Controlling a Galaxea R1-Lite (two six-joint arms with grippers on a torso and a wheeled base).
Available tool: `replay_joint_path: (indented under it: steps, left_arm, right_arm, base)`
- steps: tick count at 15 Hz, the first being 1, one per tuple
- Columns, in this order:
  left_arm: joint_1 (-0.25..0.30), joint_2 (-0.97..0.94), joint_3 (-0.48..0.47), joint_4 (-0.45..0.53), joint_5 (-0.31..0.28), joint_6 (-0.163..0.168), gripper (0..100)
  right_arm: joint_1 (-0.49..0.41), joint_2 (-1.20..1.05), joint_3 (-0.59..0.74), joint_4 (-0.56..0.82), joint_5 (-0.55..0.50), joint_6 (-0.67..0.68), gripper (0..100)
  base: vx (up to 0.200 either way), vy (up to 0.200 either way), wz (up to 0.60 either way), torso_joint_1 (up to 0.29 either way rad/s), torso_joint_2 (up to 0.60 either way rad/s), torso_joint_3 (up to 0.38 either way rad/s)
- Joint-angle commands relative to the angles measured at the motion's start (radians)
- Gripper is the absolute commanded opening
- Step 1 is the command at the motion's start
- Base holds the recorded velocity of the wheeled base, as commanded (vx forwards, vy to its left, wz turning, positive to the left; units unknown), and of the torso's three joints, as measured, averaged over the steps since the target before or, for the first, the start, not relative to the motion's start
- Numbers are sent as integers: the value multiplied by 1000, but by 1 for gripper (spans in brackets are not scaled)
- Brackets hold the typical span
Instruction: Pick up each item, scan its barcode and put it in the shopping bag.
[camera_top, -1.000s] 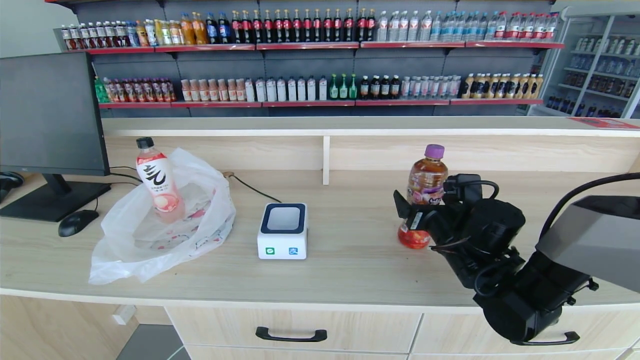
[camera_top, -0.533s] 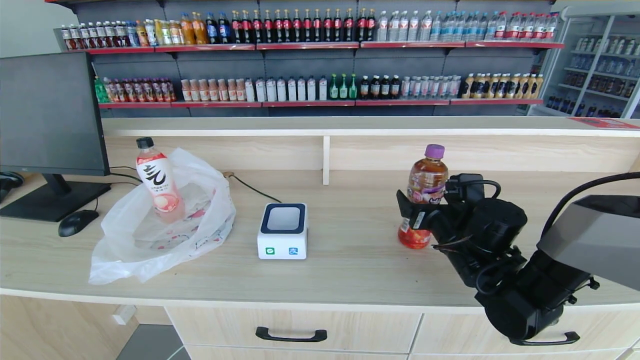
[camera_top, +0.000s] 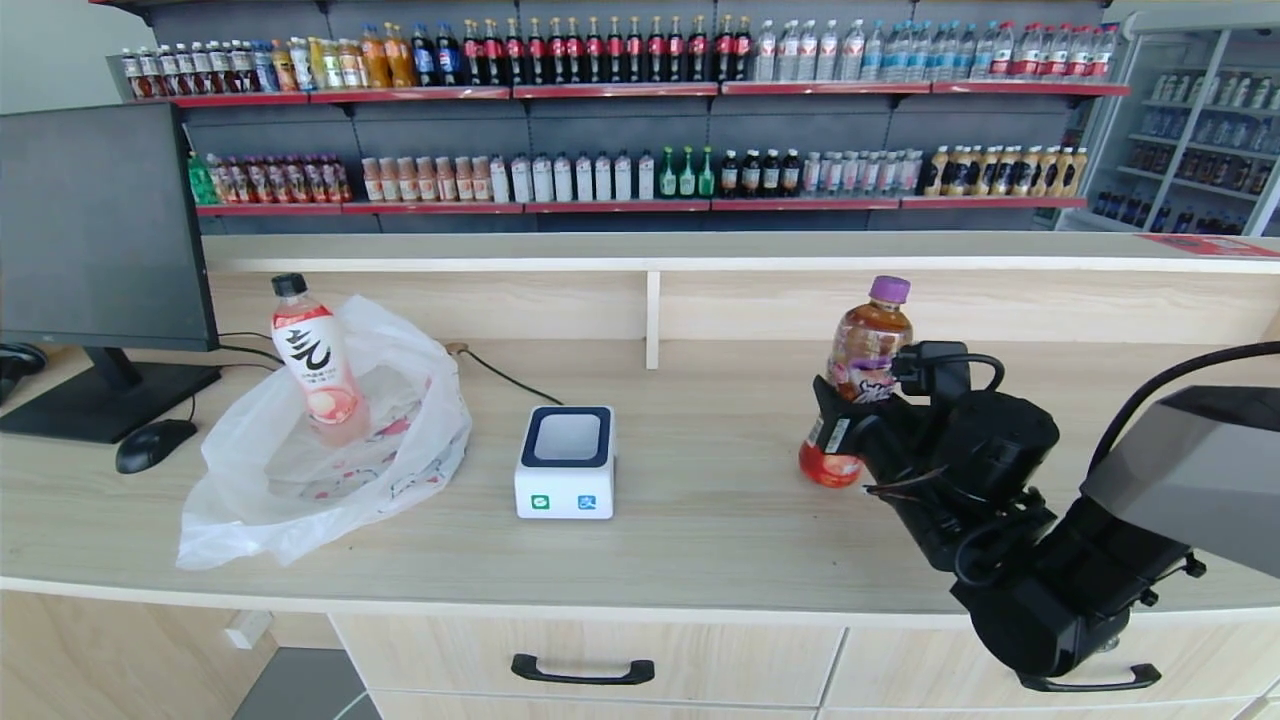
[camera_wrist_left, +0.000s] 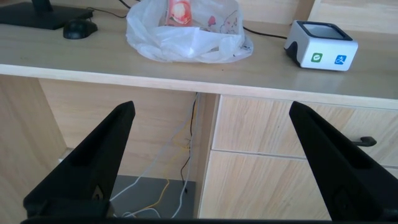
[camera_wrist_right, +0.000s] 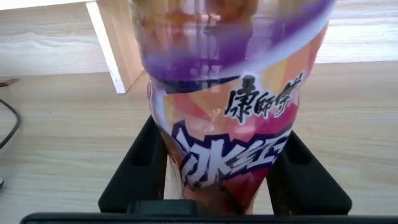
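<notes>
A tea bottle (camera_top: 862, 350) with a purple cap and orange-red label hangs just above the wooden counter (camera_top: 700, 520), tilted a little, on the right side. My right gripper (camera_top: 835, 430) is shut on its lower half; the right wrist view has the bottle (camera_wrist_right: 239, 124) between both fingers (camera_wrist_right: 140, 168). A white shopping bag (camera_top: 300, 480) lies open on the left of the counter with a pink bottle (camera_top: 315, 365) standing in it. The white barcode scanner (camera_top: 566, 460) sits between bag and tea bottle. My left gripper (camera_wrist_left: 211, 109) is open, low in front of the counter, holding nothing.
A monitor (camera_top: 100, 230) and a black mouse (camera_top: 155, 445) stand at the far left. A raised back ledge with a thin white divider (camera_top: 652, 320) bounds the counter. Drawers with a black handle (camera_top: 582, 670) lie below the front edge. A cable (camera_top: 500, 378) runs behind the scanner.
My right gripper has lifted the tea bottle off the counter, moving it slightly up and right and tilting it. The left arm, bag and scanner have not moved.
</notes>
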Motion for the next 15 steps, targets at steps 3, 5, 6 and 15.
replay_joint_path:
  steps: [3,5,6,15]
  left_arm:
    - [0,0,0,1,0,-1,100]
    - [0,0,0,3,0,0,100]
    - [0,0,0,3,0,2,100]
    - [0,0,0,9,0,5,100]
  right_arm:
    - [-1,-51,12,-4,-1,0,0]
    - [-1,-72,24,-4,-1,0,0]
    - [-1,-92,41,-4,-1,1,0]
    - [75,-344,208,-4,-1,1,0]
  base:
    - [0,0,0,0,0,0]
    - [0,0,0,0,0,0]
    - [0,0,0,0,0,0]
    - [0,0,0,0,0,0]
